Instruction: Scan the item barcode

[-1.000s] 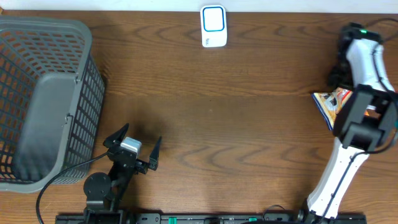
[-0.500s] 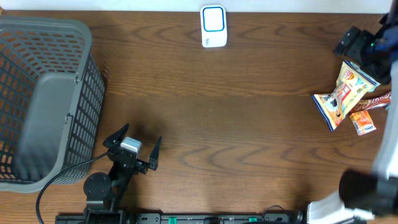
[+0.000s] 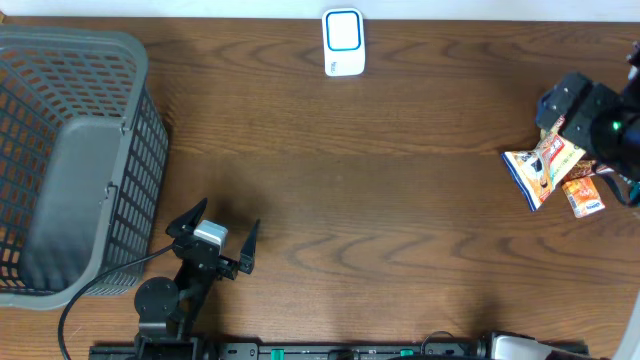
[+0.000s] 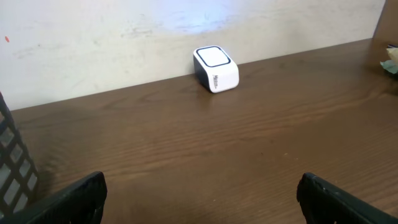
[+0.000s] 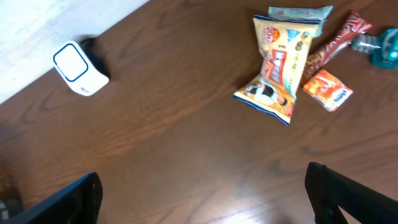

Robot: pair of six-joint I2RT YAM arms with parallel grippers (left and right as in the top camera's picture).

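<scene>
A yellow-orange snack bag (image 3: 545,160) (image 5: 280,68) lies flat on the table at the far right, among other small packets. The white barcode scanner (image 3: 343,42) (image 4: 216,68) (image 5: 79,68) stands at the table's back edge, centre. My right gripper (image 5: 202,198) hovers open above bare wood, nothing between its fingers; the snack bag lies ahead of it to the right. Its arm (image 3: 600,125) hangs over the back of the packets. My left gripper (image 3: 230,214) (image 4: 202,200) rests open and empty near the front left, facing the scanner.
A grey plastic basket (image 3: 70,160) fills the left end of the table. Beside the snack bag lie a small orange packet (image 5: 328,89), a red bar (image 5: 336,38), a pale green packet (image 5: 298,12) and a teal object (image 5: 385,53).
My right arm has lifted high above the snacks, so the packets now show. The left arm has not moved.
</scene>
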